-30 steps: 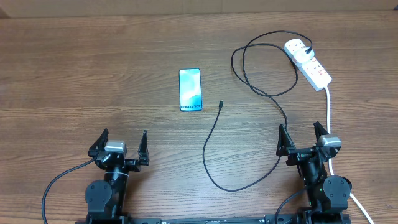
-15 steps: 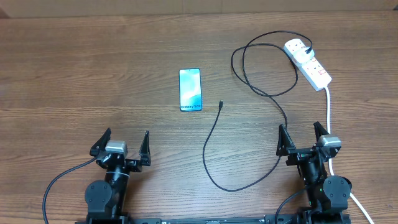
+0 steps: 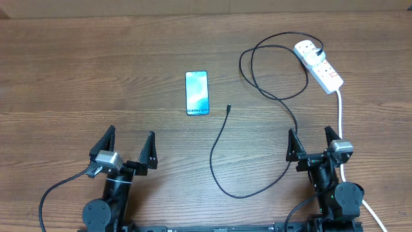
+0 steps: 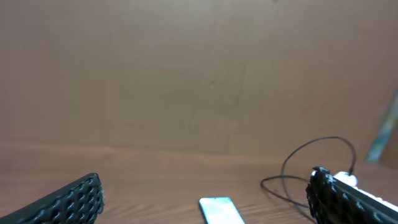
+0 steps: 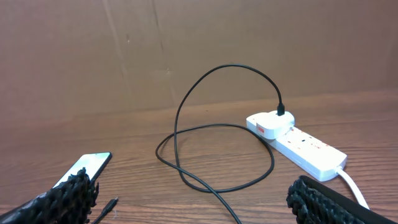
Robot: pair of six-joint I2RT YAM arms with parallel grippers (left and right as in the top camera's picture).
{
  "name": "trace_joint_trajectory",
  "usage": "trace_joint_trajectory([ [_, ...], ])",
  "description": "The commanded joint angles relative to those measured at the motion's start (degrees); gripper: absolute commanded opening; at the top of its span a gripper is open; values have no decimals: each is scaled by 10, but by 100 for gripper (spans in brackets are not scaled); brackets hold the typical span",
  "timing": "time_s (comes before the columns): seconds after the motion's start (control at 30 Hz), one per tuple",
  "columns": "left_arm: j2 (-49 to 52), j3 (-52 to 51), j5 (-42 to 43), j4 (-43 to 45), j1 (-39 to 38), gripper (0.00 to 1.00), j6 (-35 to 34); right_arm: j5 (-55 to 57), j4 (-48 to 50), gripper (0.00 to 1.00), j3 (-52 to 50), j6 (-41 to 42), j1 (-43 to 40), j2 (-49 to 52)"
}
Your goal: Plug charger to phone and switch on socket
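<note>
The phone [image 3: 197, 93] lies flat mid-table with its blue screen up; it also shows in the left wrist view [image 4: 219, 210] and the right wrist view [image 5: 87, 167]. The charger [image 3: 273, 96] loops from the socket [image 3: 319, 65] down the table; its connector tip [image 3: 228, 107] lies just right of the phone, apart from it. The socket is a white strip at the far right, also in the right wrist view [image 5: 298, 140]. My left gripper [image 3: 131, 149] is open and empty near the front left. My right gripper [image 3: 314, 143] is open and empty at the front right.
The socket's thick white lead [image 3: 340, 116] runs down past my right gripper towards the front edge. A brown cardboard wall [image 5: 186, 50] stands behind the table's far edge.
My left gripper has tilted and shifted slightly left and forward, its fingers still as wide apart. The right arm, phone and cable have not moved.
</note>
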Motion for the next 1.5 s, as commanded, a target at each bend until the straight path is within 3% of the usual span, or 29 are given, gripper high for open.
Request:
trace_joint_trajectory([
  [0.0,-6,19,22,3,2,100,-12,5,2,100,-5,-2,-1,-6],
  [0.57,42,135,22,-59,2,100,53,5,2,100,-5,-2,-1,-6],
  [0.73,134,229,56,-89,2,100,85,5,2,100,-5,-2,-1,-6],
  [1.0,323,456,119,-246,2,100,128,5,2,100,-6,-2,-1,-6],
  [1.23,381,507,247,-227,2,100,128,5,2,100,-5,-2,-1,-6],
  [1.47,382,507,248,-221,2,100,128,5,2,100,-5,-2,-1,-6],
])
